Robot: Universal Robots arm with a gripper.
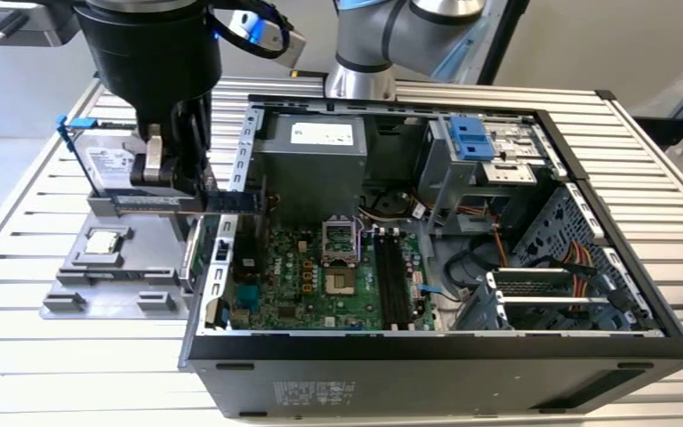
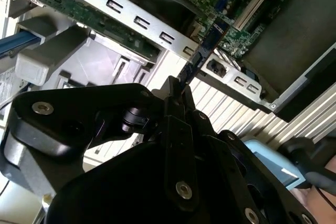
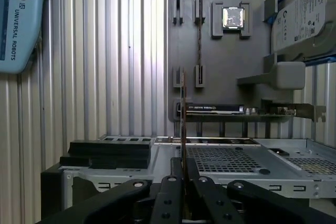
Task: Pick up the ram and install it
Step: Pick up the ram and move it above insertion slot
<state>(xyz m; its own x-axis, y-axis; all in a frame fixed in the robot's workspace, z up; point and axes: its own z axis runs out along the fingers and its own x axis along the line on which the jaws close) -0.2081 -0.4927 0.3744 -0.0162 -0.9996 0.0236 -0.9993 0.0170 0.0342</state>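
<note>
**Second wrist view: the ram [image 2: 204,48] is pinched in the gripper [image 2: 177,88]**

The two black fingers [image 3: 169,198] are pressed together on the flat faces of the ram, near the middle as it seems. The dark bluish stick stands out from the tips toward the open computer case [image 1: 437,342]. In the first wrist view it is seen by its edge, as one thin straight line.

In the exterior view the gripper hangs at the exterior view's left, over the left wall of the case, between the case and the grey holder plate [image 1: 116,276]. On this plate rest the square CPU chip [image 3: 232,17], the hard drive [image 3: 302,17] and a graphics card [image 3: 212,109]. The long memory slots [image 1: 391,280] on the motherboard [image 1: 306,276] lie further right, well apart from the ram.

I judge the ram to be light and stiff, but thin and fragile. Its faces are smooth, so a narrow pinch may let it turn or slip. The safest hold is probably on the bare board and the chip bodies. The contact edge should stay free, and bending must be avoided
</note>
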